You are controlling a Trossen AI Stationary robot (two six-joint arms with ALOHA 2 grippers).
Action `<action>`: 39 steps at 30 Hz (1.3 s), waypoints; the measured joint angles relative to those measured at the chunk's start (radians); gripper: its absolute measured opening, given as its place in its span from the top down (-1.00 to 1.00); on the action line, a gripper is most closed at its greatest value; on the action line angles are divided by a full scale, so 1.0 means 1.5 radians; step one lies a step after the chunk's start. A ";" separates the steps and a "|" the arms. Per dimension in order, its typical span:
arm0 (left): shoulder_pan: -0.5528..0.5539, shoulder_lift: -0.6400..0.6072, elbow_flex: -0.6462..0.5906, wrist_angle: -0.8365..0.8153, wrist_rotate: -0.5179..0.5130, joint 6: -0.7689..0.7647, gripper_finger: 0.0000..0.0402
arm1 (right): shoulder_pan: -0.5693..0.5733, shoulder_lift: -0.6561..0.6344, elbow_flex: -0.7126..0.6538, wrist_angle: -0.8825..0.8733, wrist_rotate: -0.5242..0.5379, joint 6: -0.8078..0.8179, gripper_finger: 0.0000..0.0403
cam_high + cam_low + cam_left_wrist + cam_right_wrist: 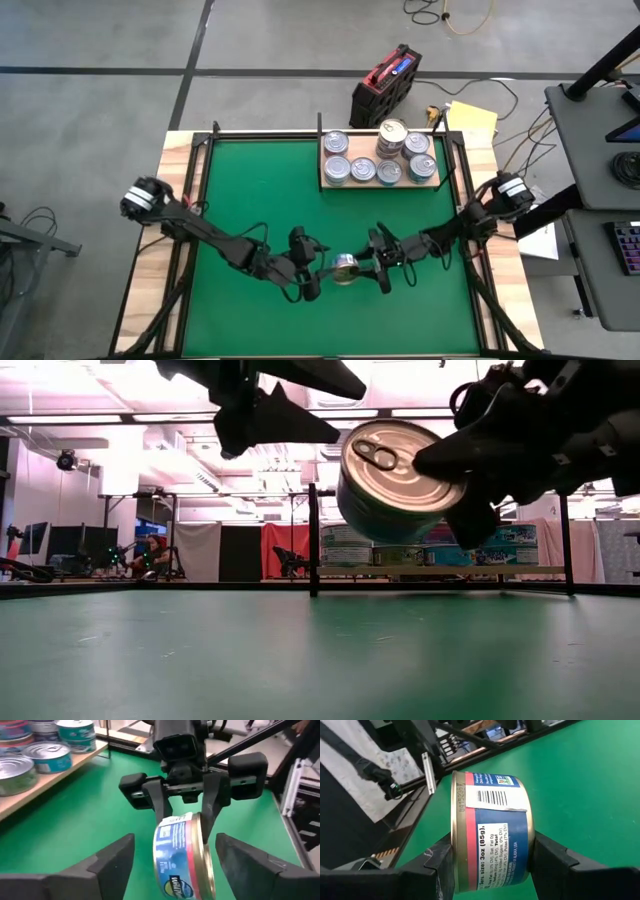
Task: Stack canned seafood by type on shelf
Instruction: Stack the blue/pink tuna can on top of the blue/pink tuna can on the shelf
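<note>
A blue-and-red labelled can of seafood point(345, 267) with a pull-tab lid hangs above the green mat, tipped on its side, with my right gripper point(362, 266) shut on it. My left gripper point(320, 273) faces it from the table's left. In the left wrist view its fingers point(112, 860) stand open on either side of the can point(182, 857), not visibly touching it. The shelf point(326, 184), a pale wooden board, lies at the mat's far right. It carries several silvery-lidded cans point(363, 169), and one can sits stacked higher point(392, 132). My right gripper pinches the can by its two flat ends, one finger point(440, 455) on the pull-tab lid point(390, 460) and the other on the base rim point(454, 845). The fingers come level from the table's right. The can is lifted clear of the mat, its lid tilted toward the near left.
A black frame with upright posts point(313, 540) edges the green mat point(250, 190). A red-and-black case point(385, 82) and yellow paper point(472, 118) lie beyond the far edge. Bare mat lies between the held can and the shelf.
</note>
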 joint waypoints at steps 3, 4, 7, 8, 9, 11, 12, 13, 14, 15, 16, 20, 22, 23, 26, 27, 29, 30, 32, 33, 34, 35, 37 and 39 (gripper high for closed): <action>-0.004 0.008 0.000 0.018 0.001 0.001 -0.36 | 0.008 0.000 0.000 -0.002 0.003 -0.007 0.08; -0.004 0.008 0.000 0.019 0.002 0.001 -0.37 | 0.011 0.000 0.000 -0.004 0.011 -0.010 0.08; -0.006 0.008 0.001 0.020 0.001 0.000 -0.38 | 0.024 0.000 -0.001 -0.005 0.037 -0.023 0.08; -0.007 0.008 0.001 0.019 0.001 0.000 -0.38 | 0.028 0.000 -0.001 -0.005 0.042 -0.029 0.08; -0.008 0.009 0.001 0.019 0.001 0.001 -0.38 | 0.034 0.000 -0.001 -0.005 0.048 -0.035 0.08; -0.010 0.009 0.001 0.020 0.001 0.007 -0.38 | 0.042 0.000 -0.001 -0.005 0.065 -0.051 0.08; -0.011 0.009 0.001 0.020 0.002 0.012 -0.38 | 0.046 0.000 -0.001 -0.005 0.077 -0.057 0.08; -0.011 0.009 0.001 0.019 0.004 0.016 -0.38 | 0.050 0.000 -0.001 -0.005 0.092 -0.063 0.08; -0.011 0.009 0.001 0.019 0.009 0.019 -0.38 | 0.053 0.000 -0.001 -0.005 0.104 -0.071 0.08; -0.011 0.009 0.001 0.019 0.015 0.024 -0.38 | 0.056 0.000 -0.001 -0.005 0.114 -0.086 0.08; -0.011 0.009 0.001 0.019 0.017 0.028 -0.38 | 0.059 0.000 0.000 -0.005 0.128 -0.100 0.08; -0.011 0.009 -0.001 0.010 0.022 0.040 -0.38 | 0.070 0.000 0.011 -0.004 0.182 -0.148 0.08; -0.011 0.009 -0.001 0.004 0.024 0.052 -0.38 | 0.071 0.000 0.022 -0.005 0.186 -0.169 0.08; -0.011 0.009 -0.001 0.002 0.024 0.060 -0.38 | 0.071 0.000 0.028 -0.005 0.187 -0.178 0.08; -0.011 0.017 -0.001 0.006 0.025 0.080 -0.38 | 0.071 0.000 0.049 -0.004 0.190 -0.216 0.08; -0.011 0.021 -0.001 0.006 0.025 0.086 -0.38 | 0.071 0.000 0.054 -0.005 0.190 -0.228 0.08; -0.011 0.030 -0.002 0.006 0.032 0.092 -0.38 | 0.071 0.000 0.066 -0.005 0.188 -0.249 0.08; -0.011 0.034 -0.002 0.006 0.035 0.093 -0.38 | 0.071 0.000 0.070 -0.005 0.185 -0.258 0.08; -0.010 0.044 -0.002 0.013 0.036 0.093 -0.38 | 0.071 0.000 0.077 -0.010 0.179 -0.271 0.08; -0.010 0.047 -0.002 0.016 0.037 0.097 -0.37 | 0.071 0.000 0.077 -0.011 0.170 -0.275 0.08; -0.010 0.050 -0.002 0.020 0.040 0.100 -0.35 | 0.071 0.000 0.078 -0.014 0.164 -0.278 0.08; -0.010 0.052 -0.002 0.024 0.051 0.103 -0.33 | 0.071 0.000 0.078 -0.015 0.158 -0.279 0.08; -0.010 0.052 -0.002 0.027 0.070 0.105 -0.22 | 0.071 0.000 0.078 -0.015 0.154 -0.279 0.08; -0.010 0.052 -0.002 0.028 0.075 0.110 -0.07 | 0.071 0.000 0.078 -0.026 0.154 -0.278 0.08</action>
